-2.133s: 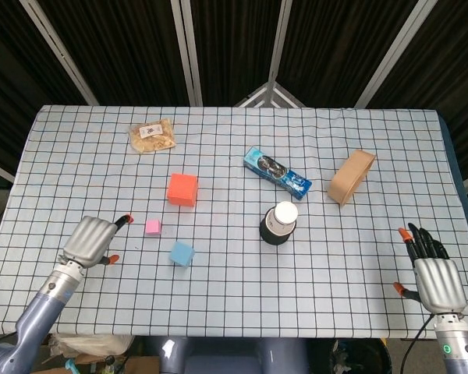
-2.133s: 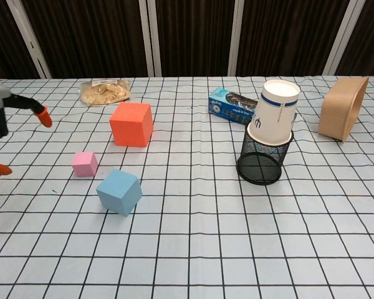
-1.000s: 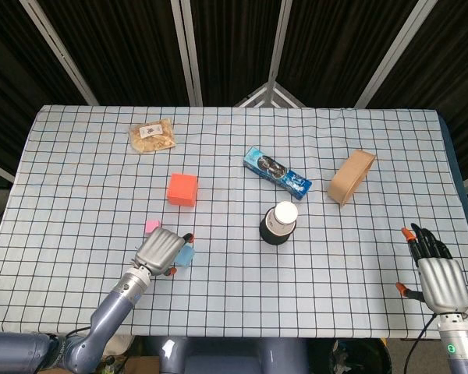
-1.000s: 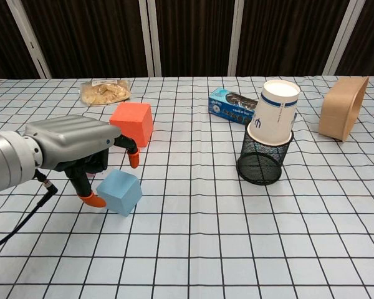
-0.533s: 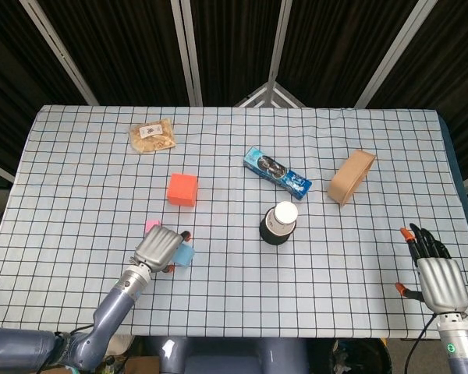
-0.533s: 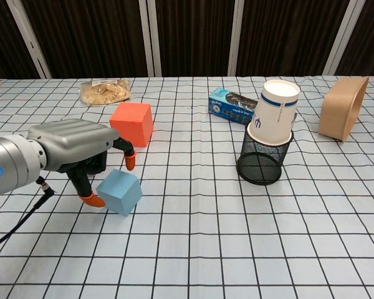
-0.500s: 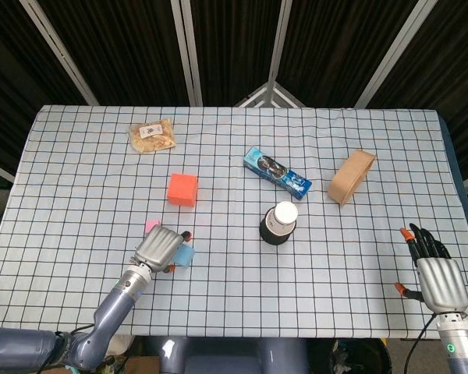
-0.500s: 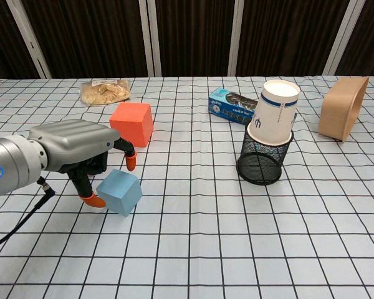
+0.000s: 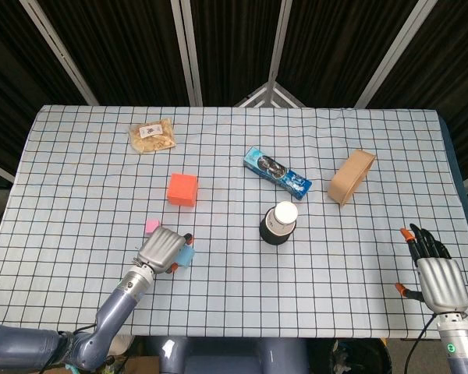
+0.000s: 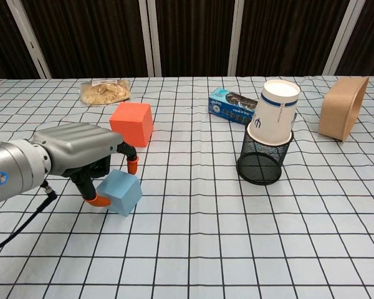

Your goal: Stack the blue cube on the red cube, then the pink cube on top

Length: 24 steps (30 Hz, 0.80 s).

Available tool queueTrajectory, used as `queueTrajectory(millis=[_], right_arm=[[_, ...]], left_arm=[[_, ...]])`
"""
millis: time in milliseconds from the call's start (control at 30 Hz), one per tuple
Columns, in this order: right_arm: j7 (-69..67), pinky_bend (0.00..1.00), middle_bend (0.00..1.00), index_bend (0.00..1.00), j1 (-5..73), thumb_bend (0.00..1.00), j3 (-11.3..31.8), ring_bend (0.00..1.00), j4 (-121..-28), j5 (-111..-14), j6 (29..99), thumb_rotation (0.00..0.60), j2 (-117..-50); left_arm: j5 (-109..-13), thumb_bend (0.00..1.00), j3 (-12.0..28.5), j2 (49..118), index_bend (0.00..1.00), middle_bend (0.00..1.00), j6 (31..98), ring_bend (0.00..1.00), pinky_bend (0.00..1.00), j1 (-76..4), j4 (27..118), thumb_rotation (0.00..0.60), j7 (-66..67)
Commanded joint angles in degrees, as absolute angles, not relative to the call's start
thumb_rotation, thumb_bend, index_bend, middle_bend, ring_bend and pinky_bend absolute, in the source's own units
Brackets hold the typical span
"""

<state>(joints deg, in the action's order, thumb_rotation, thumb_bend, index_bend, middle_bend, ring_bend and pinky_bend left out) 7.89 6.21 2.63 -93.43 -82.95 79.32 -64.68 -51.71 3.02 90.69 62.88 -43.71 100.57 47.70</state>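
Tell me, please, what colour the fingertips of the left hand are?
Orange; the left hand's fingertips show best in the chest view.

No text can be read with certainty. The blue snack packet, right of centre toward the top of the chest view, carries white lettering too small to make out, and the white label on the snack bag, upper left of the head view, is blurred.

Pink cube part-hidden behind left robot hand — unseen from chest, blue cube mostly visible
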Motion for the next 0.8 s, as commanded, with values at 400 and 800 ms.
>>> queueTrajectory(millis=[400, 800], right_arm=[[8.18, 0.17, 0.0, 0.0, 6.49, 0.11, 2.53, 0.0, -93.56, -82.8, 78.8, 0.6, -64.7], [7.97, 0.17, 0.0, 0.0, 6.51, 0.11, 2.41, 0.0, -93.69, -82.96, 78.8, 0.6, -64.53]], left_arm=[[-51.35, 0.29, 2.47, 91.16, 0.38, 0.97, 62.81, 0.83, 0.85, -44.22, 99.88, 0.6, 47.74], [-51.77, 0.31, 2.06, 90.84, 0.4, 0.97, 63.88, 0.83, 0.85, -44.23, 101.56, 0.6, 48.1]])
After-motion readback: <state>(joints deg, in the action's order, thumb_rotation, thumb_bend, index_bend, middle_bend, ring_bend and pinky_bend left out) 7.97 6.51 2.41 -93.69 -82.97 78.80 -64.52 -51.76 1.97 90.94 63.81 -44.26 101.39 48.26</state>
